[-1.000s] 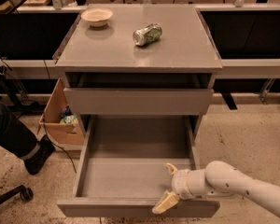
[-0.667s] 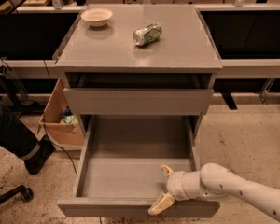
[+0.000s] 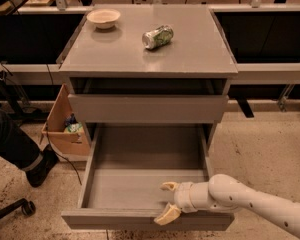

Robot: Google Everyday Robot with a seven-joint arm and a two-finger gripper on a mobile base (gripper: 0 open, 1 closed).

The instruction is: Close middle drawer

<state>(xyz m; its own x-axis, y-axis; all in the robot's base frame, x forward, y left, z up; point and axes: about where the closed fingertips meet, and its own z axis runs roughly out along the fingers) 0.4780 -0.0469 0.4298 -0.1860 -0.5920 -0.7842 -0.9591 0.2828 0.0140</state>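
Your gripper (image 3: pixel 168 200) has shifted slightly left since the earlier frame; the middle drawer (image 3: pixel 115 220) has moved slightly inward. That drawer stands pulled far out toward the near side of the grey cabinet (image 3: pixel 190 59), its grey floor exposed. The gripper sits at the drawer's near right part, reached in by the white arm (image 3: pixel 250 201) from the right. Its fingers are spread wide and grip nothing: the far one hangs over the drawer floor, the near one overlaps the top edge of the front panel. You cannot tell whether it touches the panel. Above the open drawer, another grey drawer front (image 3: pixel 147 109) sits pushed in. On the cabinet top, a pale bowl (image 3: pixel 103 18) stands far left. A green can (image 3: pixel 157 37) lies on its side near the middle. An open cardboard box (image 3: pixel 60 129) stands on the floor left of the cabinet.
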